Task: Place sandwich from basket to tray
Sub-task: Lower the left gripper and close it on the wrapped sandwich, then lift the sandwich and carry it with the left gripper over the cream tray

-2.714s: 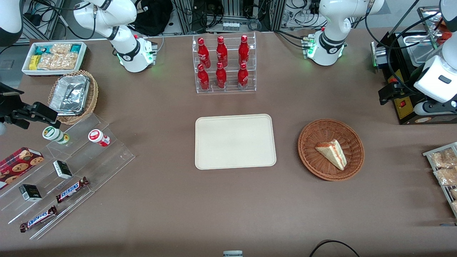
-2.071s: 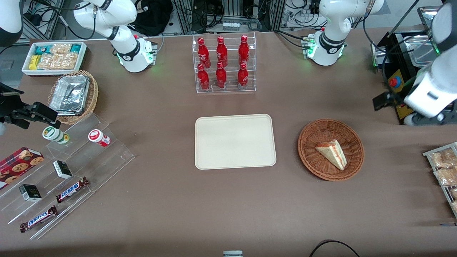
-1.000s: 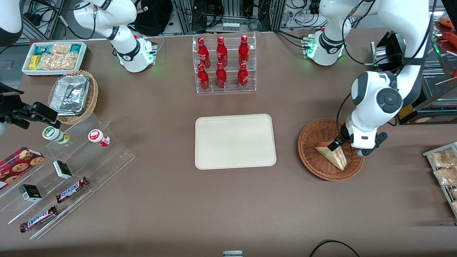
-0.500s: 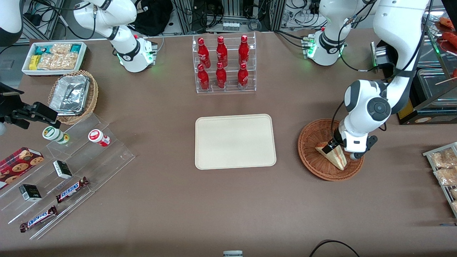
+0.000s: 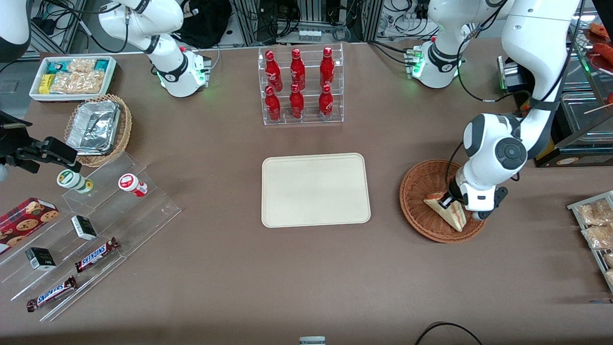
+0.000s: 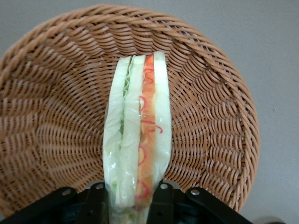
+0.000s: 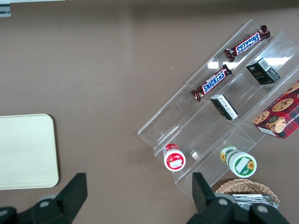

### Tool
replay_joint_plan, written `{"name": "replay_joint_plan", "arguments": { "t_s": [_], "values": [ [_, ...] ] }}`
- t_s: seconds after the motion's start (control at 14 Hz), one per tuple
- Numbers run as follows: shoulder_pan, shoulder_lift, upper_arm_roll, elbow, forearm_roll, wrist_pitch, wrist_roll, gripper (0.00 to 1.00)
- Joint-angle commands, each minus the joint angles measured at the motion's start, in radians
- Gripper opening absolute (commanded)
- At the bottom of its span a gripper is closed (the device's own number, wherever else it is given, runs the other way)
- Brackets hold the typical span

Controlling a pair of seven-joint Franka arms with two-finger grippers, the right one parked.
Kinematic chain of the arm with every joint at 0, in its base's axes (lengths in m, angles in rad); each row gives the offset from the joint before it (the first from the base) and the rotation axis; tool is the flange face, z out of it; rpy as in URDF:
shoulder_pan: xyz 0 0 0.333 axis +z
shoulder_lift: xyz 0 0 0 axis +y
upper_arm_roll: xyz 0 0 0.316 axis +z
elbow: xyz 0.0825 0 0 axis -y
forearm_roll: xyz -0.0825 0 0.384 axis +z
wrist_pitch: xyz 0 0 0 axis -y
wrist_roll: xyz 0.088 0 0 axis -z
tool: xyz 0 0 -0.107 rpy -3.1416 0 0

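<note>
The gripper [image 5: 450, 201] is sitting low inside the basket [image 5: 417, 191], down at the sandwich [image 5: 449, 214]. In the wrist view its two black fingers [image 6: 96, 205] are standing on either side of the sandwich's [image 6: 138, 149] near end, each one against a bread face, so the jaws are narrowed onto the wedge and gripping it across its thickness. The sandwich is standing on edge there, its cut side facing up at the camera, with a green layer beside one slice and a red-orange layer beside the other, and a clear wrap is shining over it. It is still lying in the basket [image 6: 219, 107], its tip pointing toward the rim nearer the front camera, while the wider end is sitting under the gripper.

The basket is resting on the brown table [image 5: 306, 278] toward the working arm's end, level with the tray [image 5: 315, 189] and a little apart from it. The tray is lying flat in the middle of the table with nothing on it, and the right wrist view is catching two rounded corners of it [image 7: 28, 151].

A clear rack of red bottles [image 5: 299, 86] is standing farther from the front camera than the tray. Toward the parked arm's end a clear stepped stand [image 5: 91, 230] is holding chocolate bars [image 5: 96, 254], small dark boxes and two small jars, and a lighter wicker basket with foil trays [image 5: 98, 127] is sitting just beside it.
</note>
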State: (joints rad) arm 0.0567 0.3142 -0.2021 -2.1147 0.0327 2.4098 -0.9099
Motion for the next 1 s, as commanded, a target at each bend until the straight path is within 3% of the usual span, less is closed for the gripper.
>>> {"name": "replay_joint_plan", "arguments": {
  "t_s": [0.0,0.36,0.93],
  "values": [
    [0.003,-0.05,-0.014,0.114,0.009,-0.214,-0.012,0.11],
    [-0.139,-0.047,-0.017,0.402,0.009,-0.576,-0.026,0.11],
    [-0.438,0.019,-0.017,0.421,0.044,-0.48,-0.029,0.12]
  ]
}}
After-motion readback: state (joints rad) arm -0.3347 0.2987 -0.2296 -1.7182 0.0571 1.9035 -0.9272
